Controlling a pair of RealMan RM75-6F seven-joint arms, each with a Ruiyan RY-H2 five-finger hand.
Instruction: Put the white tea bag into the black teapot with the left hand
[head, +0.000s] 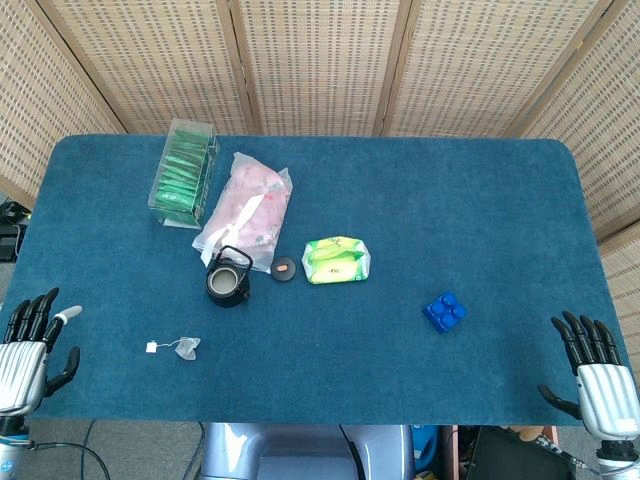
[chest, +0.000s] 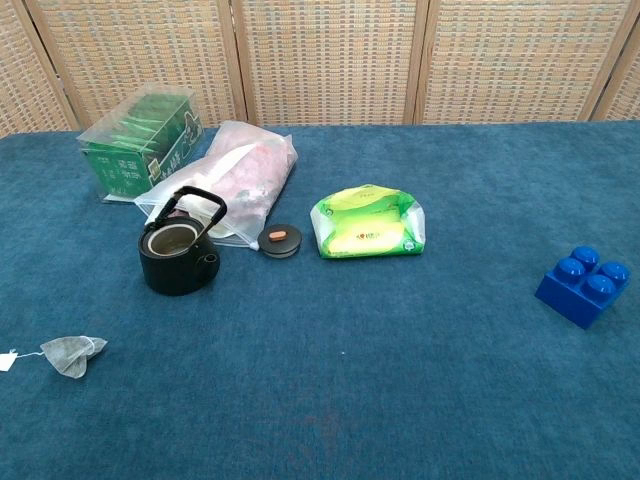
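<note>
The white tea bag (head: 184, 348) (chest: 71, 354) lies flat on the blue cloth near the front left, its string ending in a small tag (head: 152, 347). Behind it the black teapot (head: 227, 279) (chest: 177, 254) stands upright without its lid, handle raised. The lid (head: 284, 269) (chest: 280, 240) rests on the cloth just right of the pot. My left hand (head: 28, 345) hovers at the table's front left corner, fingers apart and holding nothing, well left of the tea bag. My right hand (head: 596, 375) is at the front right corner, open and empty. Neither hand appears in the chest view.
A clear box of green sachets (head: 183, 173) (chest: 140, 143) and a pink plastic bag (head: 246, 205) (chest: 235, 177) sit behind the teapot. A green packet (head: 337, 260) (chest: 368, 222) lies right of the lid. A blue brick (head: 444, 312) (chest: 584, 285) sits further right.
</note>
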